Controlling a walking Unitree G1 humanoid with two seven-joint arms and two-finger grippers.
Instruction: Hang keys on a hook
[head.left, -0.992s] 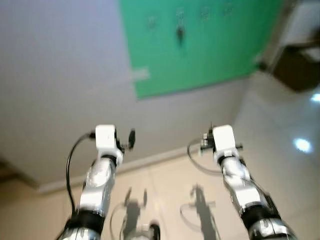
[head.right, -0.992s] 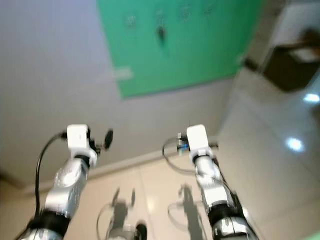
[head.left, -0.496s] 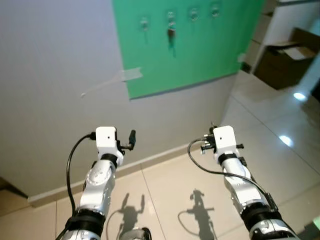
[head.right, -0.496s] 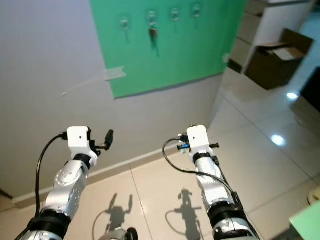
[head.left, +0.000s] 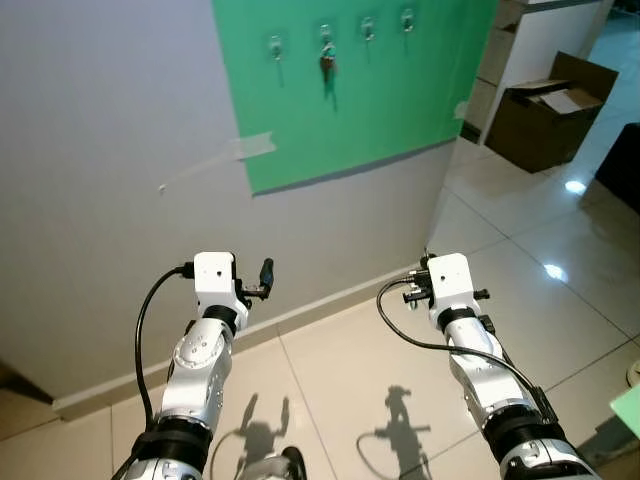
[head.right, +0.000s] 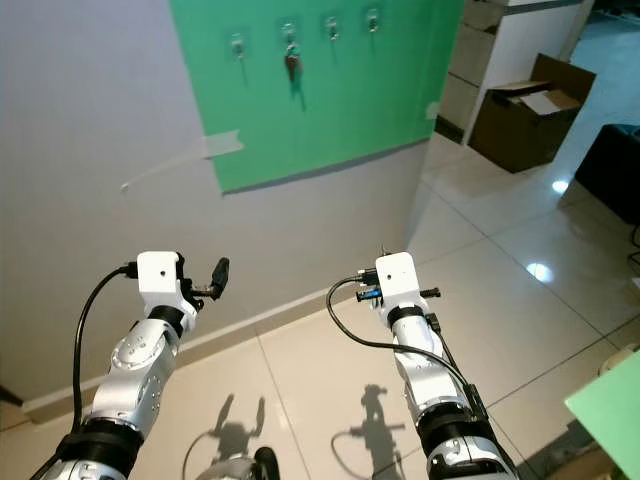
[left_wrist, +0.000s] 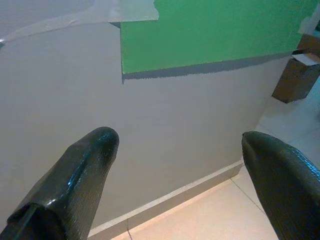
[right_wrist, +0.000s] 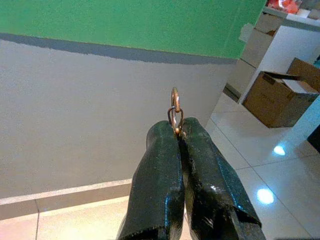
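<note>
Pinching a small copper key ring (right_wrist: 175, 107) between its pressed-together fingertips, your right hand (right_wrist: 178, 131) was held out low before the grey wall (head.left: 110, 130); the ring stood up just past the tips. Your left hand (left_wrist: 180, 145) was raised beside it at the same height, its fingers (left_wrist: 82, 175) spread wide with nothing between them. High on the wall, the green panel (head.left: 380, 90) carried a row of four hooks (head.left: 367, 24) along its top edge, and a dark bunch of keys (head.left: 326, 62) hung from the second hook from the left. A cardboard box (head.left: 548, 110) sat on the tiled floor (head.left: 540, 230) to your right.
</note>
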